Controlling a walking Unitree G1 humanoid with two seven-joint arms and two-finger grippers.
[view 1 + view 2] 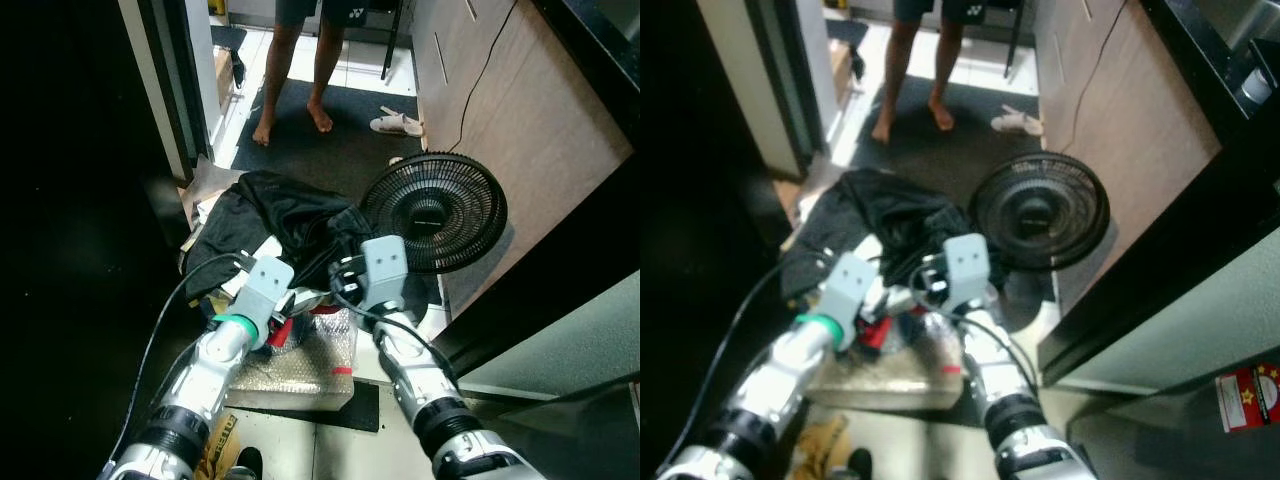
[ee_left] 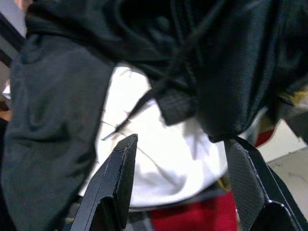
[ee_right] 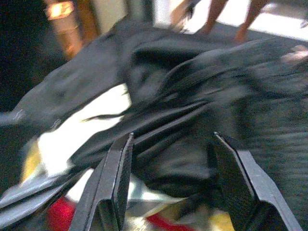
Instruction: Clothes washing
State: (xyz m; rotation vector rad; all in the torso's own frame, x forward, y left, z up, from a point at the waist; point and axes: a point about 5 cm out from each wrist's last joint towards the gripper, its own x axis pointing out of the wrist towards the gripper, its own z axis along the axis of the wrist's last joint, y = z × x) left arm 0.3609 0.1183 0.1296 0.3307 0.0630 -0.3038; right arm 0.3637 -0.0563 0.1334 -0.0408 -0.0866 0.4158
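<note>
Black clothes (image 1: 270,215) heaped on bubble-wrapped box, just left of black fan (image 1: 434,212). Left pincer (image 2: 180,185) and right pincer (image 3: 171,187) both spread, close over the heap. Person's shorts (image 1: 352,12): white logo, unreadable.

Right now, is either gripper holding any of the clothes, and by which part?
Nothing is held. Left gripper and right gripper are open, fingers apart, just short of the black garment.

Black garment (image 1: 275,215): matt, crumpled cloth. Fan (image 1: 435,213): black plastic grille. Fingers (image 2: 118,178): matt black, finely textured.
</note>
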